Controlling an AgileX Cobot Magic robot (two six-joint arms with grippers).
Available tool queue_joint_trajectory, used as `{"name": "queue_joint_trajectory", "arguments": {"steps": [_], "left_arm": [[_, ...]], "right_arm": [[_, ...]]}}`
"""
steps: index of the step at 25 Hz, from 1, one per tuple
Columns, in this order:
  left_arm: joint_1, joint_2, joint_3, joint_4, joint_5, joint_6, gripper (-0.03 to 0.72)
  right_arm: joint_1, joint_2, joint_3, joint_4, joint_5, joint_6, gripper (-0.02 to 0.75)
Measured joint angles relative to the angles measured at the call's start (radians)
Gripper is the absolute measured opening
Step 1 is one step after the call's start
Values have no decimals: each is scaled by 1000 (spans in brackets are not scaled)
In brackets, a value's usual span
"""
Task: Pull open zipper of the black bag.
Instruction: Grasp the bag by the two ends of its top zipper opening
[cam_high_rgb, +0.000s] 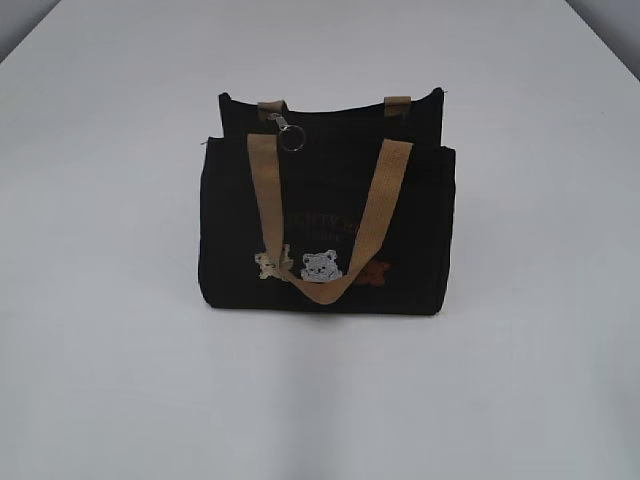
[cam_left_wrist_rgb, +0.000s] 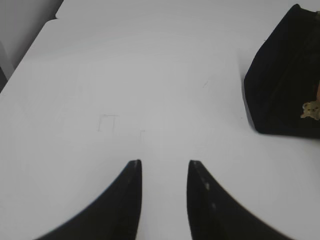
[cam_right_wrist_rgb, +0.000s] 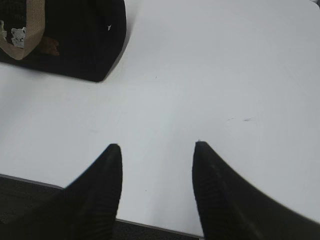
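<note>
The black bag (cam_high_rgb: 325, 210) stands upright in the middle of the white table, its tan strap (cam_high_rgb: 330, 225) hanging down the front over small bear patches. A silver clasp with a round ring, the zipper pull (cam_high_rgb: 288, 133), lies at the top left of the bag; the zipper line itself is hard to make out. Neither arm shows in the exterior view. My left gripper (cam_left_wrist_rgb: 164, 162) hovers open over bare table, with the bag (cam_left_wrist_rgb: 285, 75) off to its upper right. My right gripper (cam_right_wrist_rgb: 157, 146) is open and empty near the table's front edge, the bag (cam_right_wrist_rgb: 75, 40) at its upper left.
The white table (cam_high_rgb: 110, 300) surrounds the bag on all sides. Its front edge (cam_right_wrist_rgb: 150, 226) runs just under my right gripper's fingers, with dark floor below. A far-left table corner (cam_left_wrist_rgb: 52, 20) shows in the left wrist view.
</note>
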Motion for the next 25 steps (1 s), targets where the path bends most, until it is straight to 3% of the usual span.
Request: {"name": "queue_joint_trajectory", "arguments": {"steps": [25], "left_arm": [[0, 16, 0, -36, -1, 0, 238]], "right_arm": [[0, 0, 0, 0, -1, 0, 365]]}}
